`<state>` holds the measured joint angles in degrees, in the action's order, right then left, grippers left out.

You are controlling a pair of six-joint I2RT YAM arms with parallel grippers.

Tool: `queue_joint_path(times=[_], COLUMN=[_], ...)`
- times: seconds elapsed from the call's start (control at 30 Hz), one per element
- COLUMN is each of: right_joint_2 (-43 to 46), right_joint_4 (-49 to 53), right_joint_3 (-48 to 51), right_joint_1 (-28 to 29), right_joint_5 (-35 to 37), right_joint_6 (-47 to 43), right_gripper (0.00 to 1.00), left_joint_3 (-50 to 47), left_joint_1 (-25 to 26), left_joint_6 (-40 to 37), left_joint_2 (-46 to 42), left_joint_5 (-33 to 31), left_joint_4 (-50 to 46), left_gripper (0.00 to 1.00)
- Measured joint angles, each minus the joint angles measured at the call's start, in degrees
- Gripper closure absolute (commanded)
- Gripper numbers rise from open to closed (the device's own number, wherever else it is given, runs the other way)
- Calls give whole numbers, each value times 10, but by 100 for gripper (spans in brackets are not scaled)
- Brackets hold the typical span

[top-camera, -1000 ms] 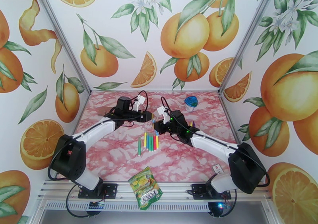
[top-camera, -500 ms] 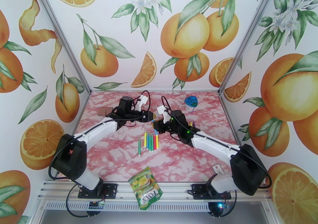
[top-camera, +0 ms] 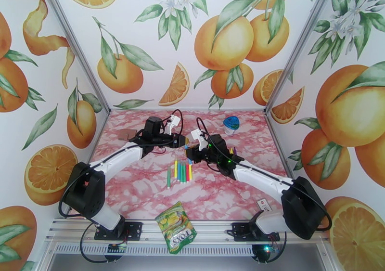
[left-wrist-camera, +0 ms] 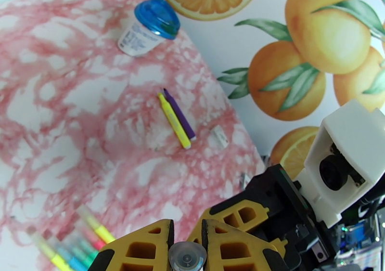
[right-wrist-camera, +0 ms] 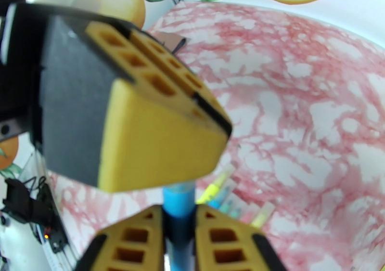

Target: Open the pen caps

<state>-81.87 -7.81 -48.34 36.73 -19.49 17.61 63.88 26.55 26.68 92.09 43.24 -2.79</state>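
The table (top-camera: 144, 190) has a pink-and-white marbled top. White walls printed with oranges, leaves and blossom close it in on the left, right and far sides.

Both arms reach in to meet above the middle of the table. The blue pen (right-wrist-camera: 179, 204) is held off the surface between them. The right tool (top-camera: 189, 150) is closed narrowly on its barrel. The left tool (top-camera: 184, 142) is closed on its other end, whose round tip shows between the yellow fingers (left-wrist-camera: 144, 248) in the left wrist view. The pen's long axis runs straight from one tool into the other. I cannot tell which end carries the cap.

Just near of the tools, a row of pens (top-camera: 182, 171) lies side by side, their long axes running near to far. A green pen (top-camera: 168, 177) lies parallel to them, slightly apart on the left. To the right, partly behind the right arm, a yellow pen (left-wrist-camera: 173, 121) and a purple pen (left-wrist-camera: 179, 114) lie touching along their lengths. The ends of these are clear to make out in the left wrist view.

A blue-lidded container (top-camera: 231, 124) stands at the far right. A green-yellow snack packet (top-camera: 176, 227) hangs over the near edge.
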Motion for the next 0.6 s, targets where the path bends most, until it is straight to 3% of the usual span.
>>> queue_joint_path(times=[0.6], right_joint_2=[-14], right_joint_4=[5], right_joint_3=[1], right_joint_1=[10], right_joint_5=[-5], right_joint_6=[-11], right_gripper=[70], left_joint_3=[0], left_joint_1=[1], left_joint_6=[10], left_joint_2=[0], left_joint_5=[2], left_joint_4=[2], left_gripper=[99])
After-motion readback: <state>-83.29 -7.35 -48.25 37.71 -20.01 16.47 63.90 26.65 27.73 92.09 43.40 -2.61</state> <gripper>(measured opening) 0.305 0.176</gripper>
